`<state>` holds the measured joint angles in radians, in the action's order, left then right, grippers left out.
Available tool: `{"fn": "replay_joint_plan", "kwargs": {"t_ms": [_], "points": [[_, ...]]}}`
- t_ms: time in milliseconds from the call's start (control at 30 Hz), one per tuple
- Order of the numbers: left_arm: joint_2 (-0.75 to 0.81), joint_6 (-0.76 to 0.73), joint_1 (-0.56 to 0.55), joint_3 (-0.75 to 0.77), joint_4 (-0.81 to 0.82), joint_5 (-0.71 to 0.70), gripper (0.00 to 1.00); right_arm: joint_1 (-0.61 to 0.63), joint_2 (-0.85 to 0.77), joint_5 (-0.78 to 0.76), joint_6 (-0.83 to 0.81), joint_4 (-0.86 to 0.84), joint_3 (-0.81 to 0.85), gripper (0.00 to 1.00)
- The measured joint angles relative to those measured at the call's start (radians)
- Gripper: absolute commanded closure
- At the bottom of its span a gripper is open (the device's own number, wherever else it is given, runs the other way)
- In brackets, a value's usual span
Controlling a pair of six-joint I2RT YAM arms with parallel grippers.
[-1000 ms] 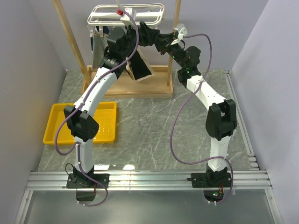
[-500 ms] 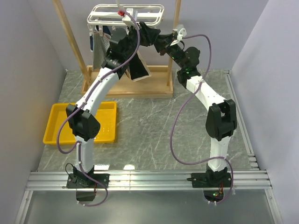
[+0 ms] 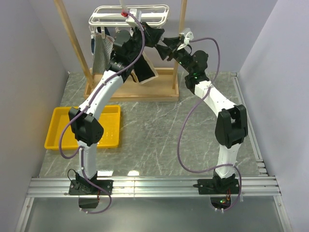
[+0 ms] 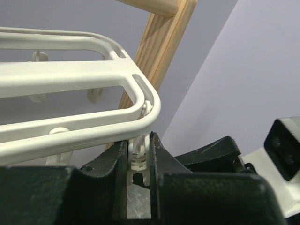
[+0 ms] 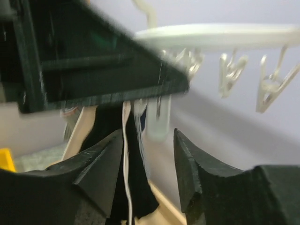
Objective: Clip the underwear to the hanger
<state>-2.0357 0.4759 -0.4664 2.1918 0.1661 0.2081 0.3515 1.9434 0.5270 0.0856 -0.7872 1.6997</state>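
grey marble table (image 3: pixel 159 130) lies below. at a corner of the hanger (image 4: pixel 70 79) the left gripper (image 4: pixel 138 154) pinches a clip (image 4: pixel 139 165); the right gripper (image 5: pixel 147 136) stands spread. the underwear (image 3: pixel 145 72) hangs just beneath. its edge should sit deep in the clip before release.

Left arm (image 3: pixel 99 96), right arm (image 3: pixel 212 99) stretched up and away, wrists converging. Left hand (image 4: pixel 139 157) pinched nearly closed; right hand (image 5: pixel 148 140) fingers parted.
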Motion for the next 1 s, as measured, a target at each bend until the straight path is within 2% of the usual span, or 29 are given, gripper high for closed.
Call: {"fn": "replay_joint_plan", "kwargs": {"t_ms": [267,400,633,1000], "points": [[0.0,0.0,0.0,-0.005,0.021,0.004,1.0,-0.08,-0.092,0.116,0.047,0.046,-0.147,0.4],[0.0,0.0,0.001,-0.006,0.024,0.005,1.0,-0.119,-0.128,0.22,0.015,0.051,-0.229,0.37],[0.0,0.01,0.002,-0.011,0.031,0.015,1.0,-0.111,-0.115,0.343,-0.209,0.132,-0.304,0.37],[0.0,0.018,0.005,-0.011,0.032,0.031,1.0,-0.069,-0.04,0.356,-0.559,0.229,-0.315,0.36]]}}
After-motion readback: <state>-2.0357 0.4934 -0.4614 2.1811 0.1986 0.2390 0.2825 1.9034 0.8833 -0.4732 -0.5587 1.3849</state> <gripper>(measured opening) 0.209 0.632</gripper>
